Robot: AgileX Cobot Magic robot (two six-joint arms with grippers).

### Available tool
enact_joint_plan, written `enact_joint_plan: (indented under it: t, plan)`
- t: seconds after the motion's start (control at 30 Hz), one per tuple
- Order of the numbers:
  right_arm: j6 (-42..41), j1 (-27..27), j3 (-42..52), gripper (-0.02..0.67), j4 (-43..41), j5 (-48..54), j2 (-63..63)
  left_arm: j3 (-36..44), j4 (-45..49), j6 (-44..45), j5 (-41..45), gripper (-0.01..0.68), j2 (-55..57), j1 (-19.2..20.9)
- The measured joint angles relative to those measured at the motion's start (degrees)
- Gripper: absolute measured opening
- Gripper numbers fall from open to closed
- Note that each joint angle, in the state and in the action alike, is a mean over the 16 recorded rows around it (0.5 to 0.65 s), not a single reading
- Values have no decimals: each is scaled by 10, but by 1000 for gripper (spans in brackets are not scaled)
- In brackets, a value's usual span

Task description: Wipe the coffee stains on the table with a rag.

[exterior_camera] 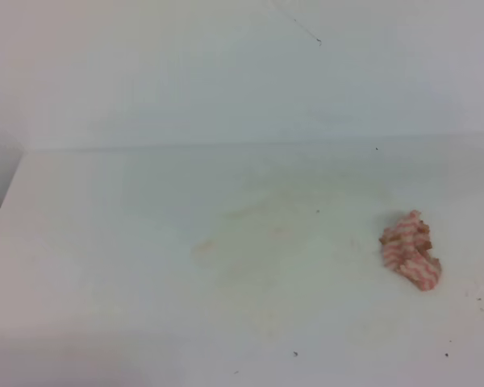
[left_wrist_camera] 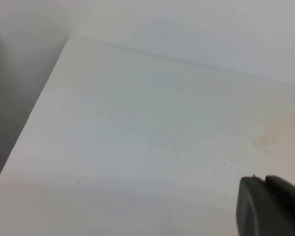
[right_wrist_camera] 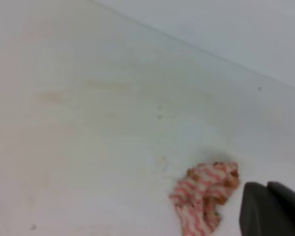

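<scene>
Rag: small bunched cloth, pinkish-red and white stripes, lying loose on the table at about 4 o'clock in the exterior high view, well apart from the middle. Nothing touches it.
Rag, right wrist view: sits at about 5 o'clock, just beside the dark tip of the right gripper; brownish marks show on its upper folds.
Handling (judgement): light, soft, limp. Will crumple and drag rather than slide as one piece; nothing fragile about it. Best hold looks like the raised top of the bunch, pinched from above so several folds are caught at once; a hold on one loose edge would likely let it unfurl and trail.
Coffee stains: very faint tan wash around the middle of the table, with a smaller tan blot toward 9 o'clock of it. Edges hard to trace in this light.
Stains, left wrist view: a tan patch at about 3 o'clock, apart from the left gripper.
Right jaws: only a dark corner in frame at 5 o'clock; cannot tell how far they stand apart. Holding nothing visible.
Left jaws: same, a dark corner at 5 o'clock; opening cannot be told. Touching nothing visible.
Arms: neither shows in the exterior high view.
Task state (judgement): wiping not yet begun; rag needs picking up first.
</scene>
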Motion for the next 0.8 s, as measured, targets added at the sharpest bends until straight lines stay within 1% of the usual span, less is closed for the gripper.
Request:
enact_joint_plan:
  t: [0.17,0.33,0.57,0.8]
  plan:
    - [82,0,31,1,-72,-1,-72,5,0,0,0,-3,0,0]
    - [136,0,59,1,-118,6,-147,5,0,0,0,-3,0,0]
    - [159,0,72,1,-130,51,-226,9,0,0,0,-3,0,0]
    - [159,0,74,0,-127,97,-258,14,0,0,0,-3,0,0]
